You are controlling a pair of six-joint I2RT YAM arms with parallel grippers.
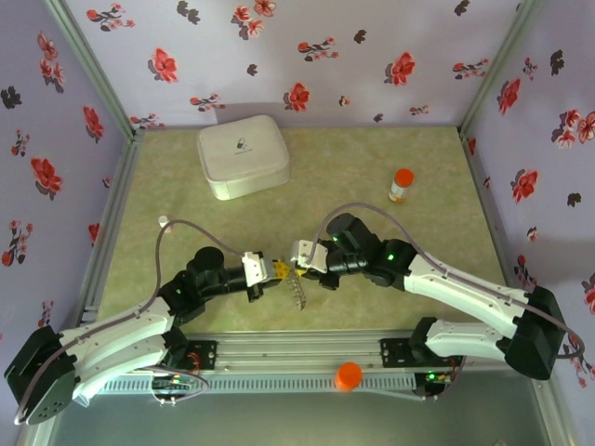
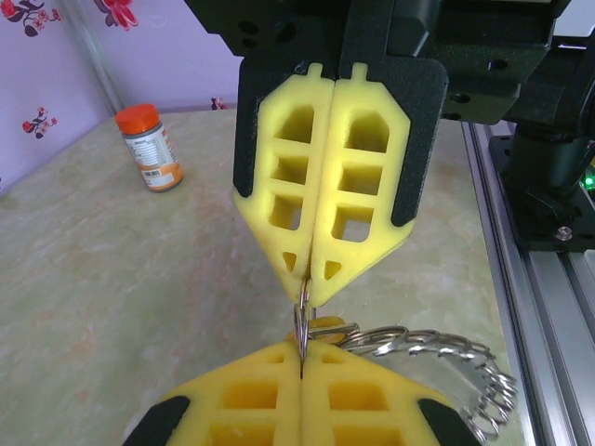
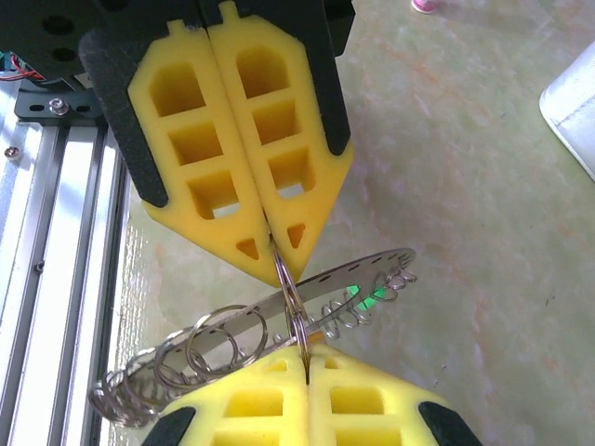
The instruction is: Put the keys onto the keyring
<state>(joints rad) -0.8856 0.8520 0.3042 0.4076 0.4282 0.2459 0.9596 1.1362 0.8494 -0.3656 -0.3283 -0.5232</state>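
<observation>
Low in the middle of the top view, the left gripper and right gripper meet tip to tip. Each is clamped tight on a thin wire loop of the keyring, which hangs between them. A green glow peeks from under the ring; I can't tell if there's a key threaded on it, so I'd judge the job unfinished.

Nothing here can be read. The white box at the far left of the table has a small dark mark in the middle of its lid, too small to make out as a logo or letters. The bottle with the orange cap, standing far right on the table in the top view, has a paper label with a dark band and rows of fine print; in the left wrist view the print is blurred and no word or number on it is legible
</observation>
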